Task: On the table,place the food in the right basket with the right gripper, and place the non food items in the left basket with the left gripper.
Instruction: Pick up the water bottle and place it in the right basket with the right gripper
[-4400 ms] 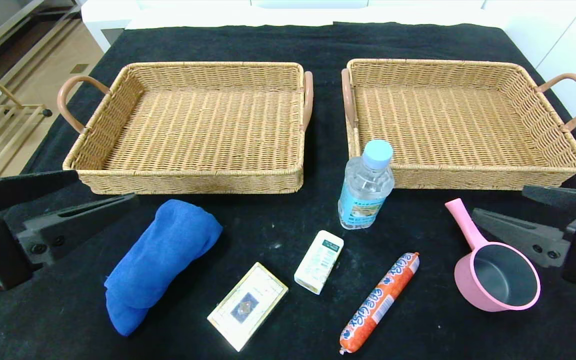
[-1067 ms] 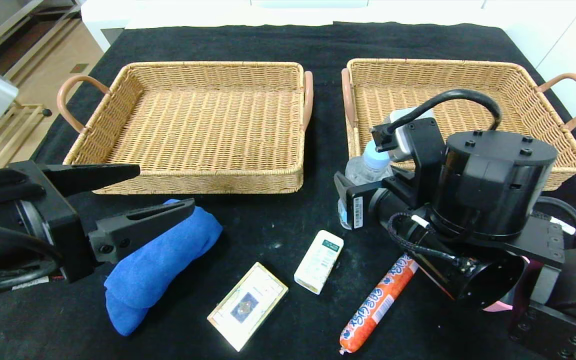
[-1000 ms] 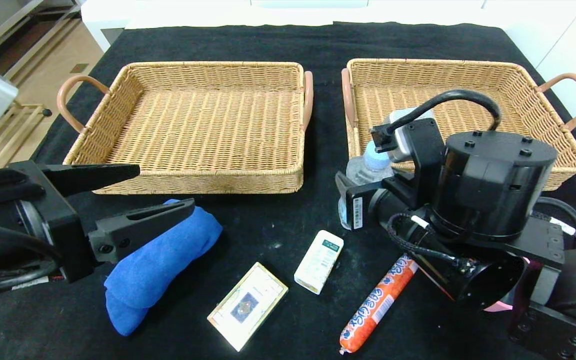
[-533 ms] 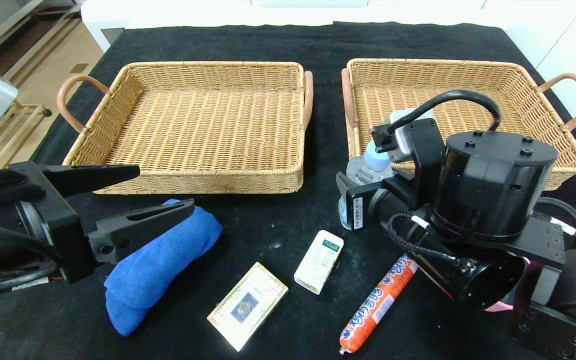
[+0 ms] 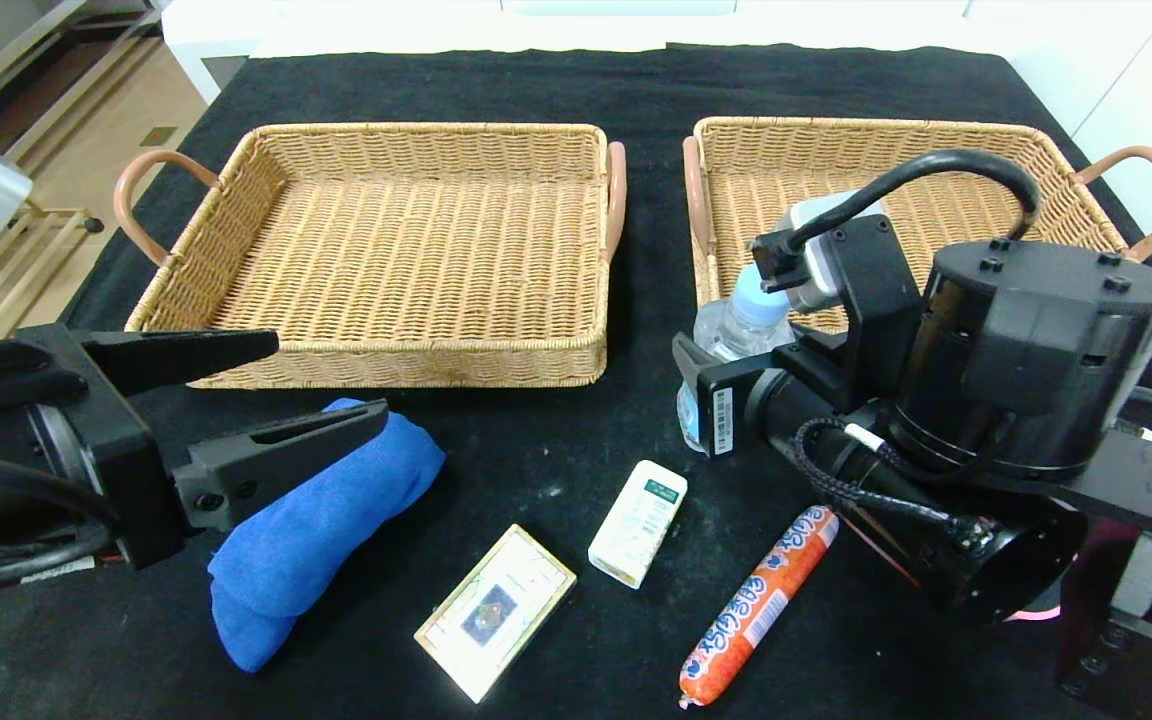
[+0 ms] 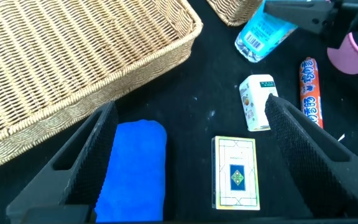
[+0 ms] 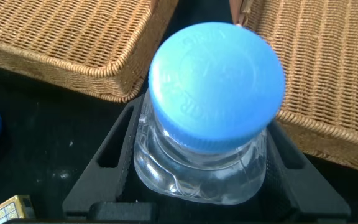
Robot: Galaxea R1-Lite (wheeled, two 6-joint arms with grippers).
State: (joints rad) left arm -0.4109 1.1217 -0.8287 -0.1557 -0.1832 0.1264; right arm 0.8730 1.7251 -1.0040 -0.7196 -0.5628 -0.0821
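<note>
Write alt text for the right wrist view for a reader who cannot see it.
The right pincer grips a clear water bottle with a blue cap, seen from directly above, one black finger on each side of its body. Behind it, on the black tablecloth, are the corners of two wicker baskets.

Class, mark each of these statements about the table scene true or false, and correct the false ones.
1. The right gripper is shut on the water bottle. True.
2. The left gripper is holding the blue cloth. False: its fingers are open above the cloth, holding nothing.
3. Both baskets, the left basket and the right basket, have nothing in them. True.
4. The sausage lies in the right basket. False: it lies on the black table, in front of the baskets.
5. The card box lies between the blue cloth and the sausage. True.
</note>
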